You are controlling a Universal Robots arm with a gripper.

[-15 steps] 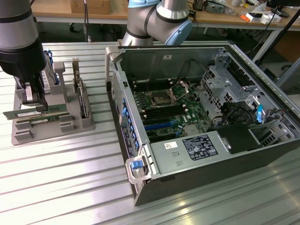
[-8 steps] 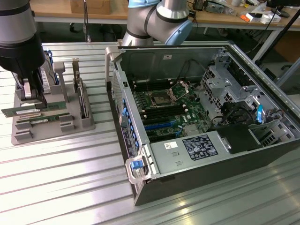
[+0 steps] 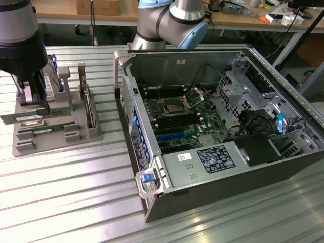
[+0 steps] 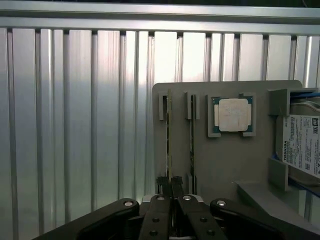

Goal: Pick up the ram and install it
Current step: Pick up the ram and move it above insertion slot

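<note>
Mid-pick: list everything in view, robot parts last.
ram: two, green, one in holder slot, one gripped above holder
processor: one, silver, in holder pocket beside the ram
hard drive: one, white label, at holder's edge
holder: one, grey, on table, exterior view's left
case: one, open, motherboard inside, exterior view's right
table: one, silver, ribbed, under everything
arm: one, grey and blue, behind case
gripper: one, black, shut on a ram
</note>
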